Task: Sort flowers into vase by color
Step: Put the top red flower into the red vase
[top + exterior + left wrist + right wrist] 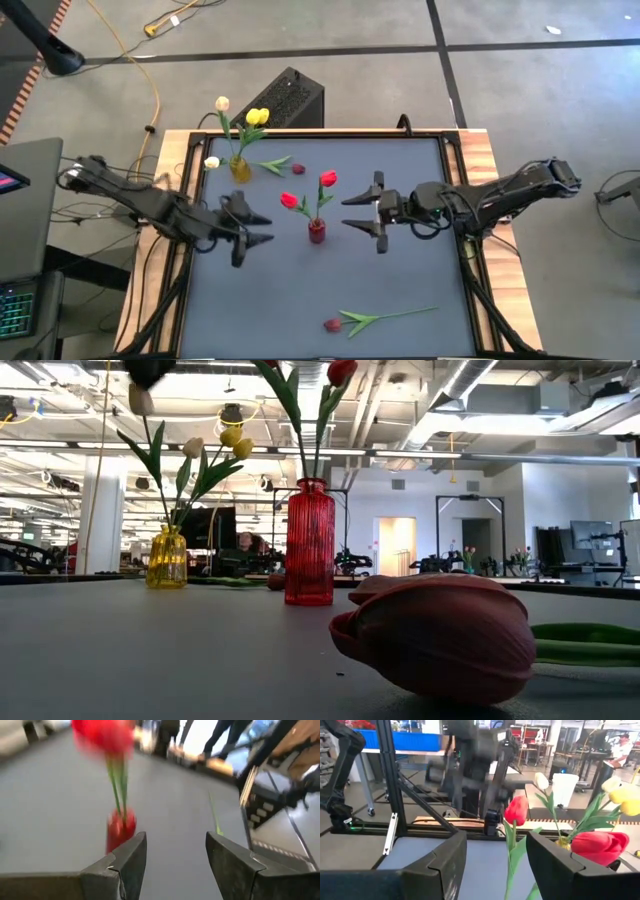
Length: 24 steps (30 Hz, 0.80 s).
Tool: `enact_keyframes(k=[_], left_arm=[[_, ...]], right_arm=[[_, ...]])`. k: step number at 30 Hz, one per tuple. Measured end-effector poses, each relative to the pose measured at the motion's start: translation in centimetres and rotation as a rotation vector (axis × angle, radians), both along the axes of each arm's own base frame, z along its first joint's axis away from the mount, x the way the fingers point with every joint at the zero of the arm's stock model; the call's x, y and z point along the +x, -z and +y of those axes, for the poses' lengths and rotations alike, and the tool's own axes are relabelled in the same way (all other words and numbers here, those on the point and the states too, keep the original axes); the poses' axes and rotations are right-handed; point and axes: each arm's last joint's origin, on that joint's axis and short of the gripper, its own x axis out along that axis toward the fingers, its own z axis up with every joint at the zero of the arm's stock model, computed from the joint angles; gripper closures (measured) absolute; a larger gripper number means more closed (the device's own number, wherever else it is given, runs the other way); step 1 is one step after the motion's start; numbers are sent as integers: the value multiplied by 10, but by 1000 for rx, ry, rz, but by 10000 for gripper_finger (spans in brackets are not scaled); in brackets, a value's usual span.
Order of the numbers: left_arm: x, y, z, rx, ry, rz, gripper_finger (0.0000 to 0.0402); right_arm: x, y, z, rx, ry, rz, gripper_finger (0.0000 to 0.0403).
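Both sets of jaws stand spread and empty above the bench (400, 290): the left gripper (262, 228) just left of the red vase (317, 232), the right gripper (362, 212) just right of it. From above, two red tulips (327, 179) stand in that vase, and the yellow vase (240, 168) near the far left corner holds two yellow tulips (257, 117) and two cream ones (222, 103). A loose leafy stem (272, 164) and a maroon head (298, 169) lie beside it. Only the low view shows the near maroon tulip (440, 635) close up, blocking much of the bench; from above it lies alone by the near edge.
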Motion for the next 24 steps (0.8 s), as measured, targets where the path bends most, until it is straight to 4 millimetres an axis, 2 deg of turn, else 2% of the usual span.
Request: enact_keyframes(k=[6,9,12,17,24], left_arm=[[-13,-91,24,176,-146,-160,210],[-26,-126,44,275,-262,-186,210],[-41,-150,69,349,-401,-174,210],[-60,-166,109,366,-590,-129,210],[-69,-156,166,331,-739,-16,210]], right_arm=[[1,3,-1,-4,7,20,171],[3,5,-1,-6,6,30,171],[2,6,2,-9,-3,40,171],[1,6,5,18,-15,47,171],[0,6,10,98,-30,47,170]])
